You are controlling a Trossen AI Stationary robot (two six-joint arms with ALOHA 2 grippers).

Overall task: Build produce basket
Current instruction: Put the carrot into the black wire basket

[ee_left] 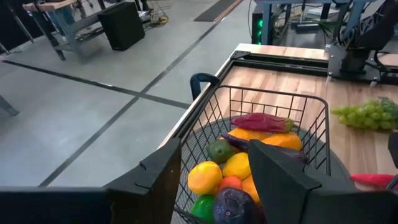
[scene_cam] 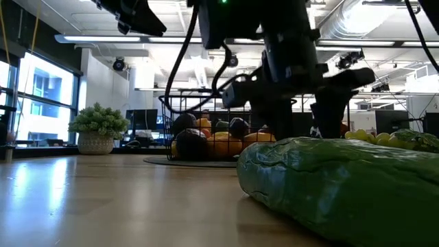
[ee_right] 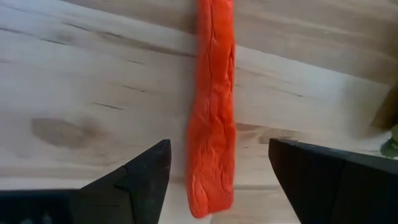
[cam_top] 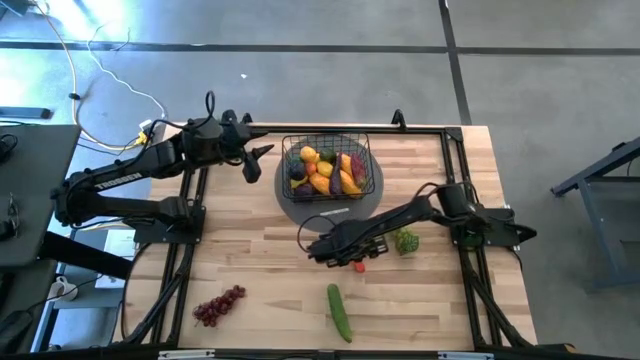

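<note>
The black wire basket (cam_top: 328, 165) stands on a grey round disc (cam_top: 330, 208) at the table's far middle. It holds lemons, mangoes and other toy produce (ee_left: 239, 167). My left gripper (cam_top: 255, 155) hovers open just left of the basket, above its rim (ee_left: 273, 96). My right gripper (cam_top: 340, 258) is low over the table's middle and open. Its fingers (ee_right: 140, 177) stand on either side of a red chilli (ee_right: 211, 124) without touching it. The chilli lies flat on the wood. Green grapes (cam_top: 405, 240), purple grapes (cam_top: 220, 305) and a cucumber (cam_top: 340, 312) also lie on the table.
The cucumber (scene_cam: 343, 185) fills the foreground of the low view. The green grapes sit just right of my right gripper. Black frame rails (cam_top: 190, 250) run along the table's left and right sides. Bare wood lies between the purple grapes and the chilli.
</note>
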